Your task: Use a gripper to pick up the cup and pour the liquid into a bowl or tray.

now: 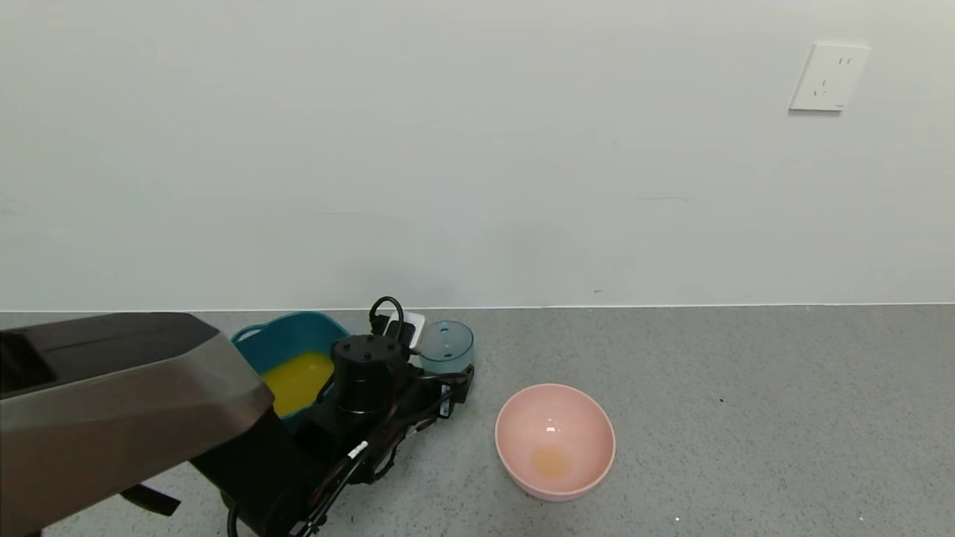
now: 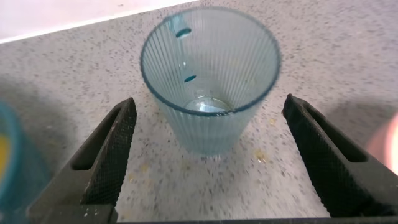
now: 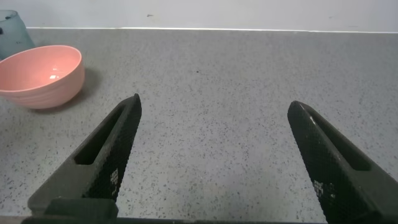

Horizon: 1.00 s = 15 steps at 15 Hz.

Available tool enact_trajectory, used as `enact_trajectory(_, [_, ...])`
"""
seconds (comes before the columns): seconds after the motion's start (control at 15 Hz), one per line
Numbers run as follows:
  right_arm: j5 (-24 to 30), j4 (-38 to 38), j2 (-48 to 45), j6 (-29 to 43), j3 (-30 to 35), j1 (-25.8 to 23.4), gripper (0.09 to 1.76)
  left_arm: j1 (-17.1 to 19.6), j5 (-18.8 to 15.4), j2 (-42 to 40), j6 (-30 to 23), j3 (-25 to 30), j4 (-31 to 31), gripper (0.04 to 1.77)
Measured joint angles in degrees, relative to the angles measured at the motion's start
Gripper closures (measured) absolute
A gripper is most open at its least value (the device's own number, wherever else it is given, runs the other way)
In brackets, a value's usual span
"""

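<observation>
The cup [image 1: 446, 347] stands upright on the grey counter, next to the right end of the teal tub [image 1: 276, 328]. It holds no orange liquid in the left wrist view [image 2: 208, 93]. The liquid [image 1: 298, 380] lies in the tub. My left gripper [image 1: 442, 382] is open just in front of the cup. Its jaws stand wide on either side of the cup's base without touching it [image 2: 209, 106]. My right gripper [image 3: 214, 106] is open and empty above bare counter, out of the head view.
A round pink bowl [image 1: 556, 440] with a faint yellowish stain sits right of the cup, also in the right wrist view [image 3: 40, 74]. Small yellow drops dot the counter by the cup. The white wall runs close behind the tub and cup.
</observation>
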Motion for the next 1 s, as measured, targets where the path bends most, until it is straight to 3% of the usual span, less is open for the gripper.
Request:
enact_trajectory(0.2, [0.0,-0.02,0.0,-0.02,0.0,0.0,0.14,-0.52,0.0,-10.34,0.2,1.22,10.12,0.11])
enact_trajectory(0.53, [-0.02,0.0,0.0,0.0,0.0,0.0,0.14,-0.27,-0.49,-32.39,1.3,-0.44,34.52,0.1])
enact_trajectory(0.8, [0.0,-0.02,0.0,0.0,0.0,0.0,0.14,2.12,-2.08,-48.95,2.66,-3.99,53.46,0.1])
enact_trajectory(1.0, [0.0,-0.02,0.0,0.0,0.0,0.0,0.14,4.9,-5.23,-58.87,4.35,-4.73,61.76,0.1])
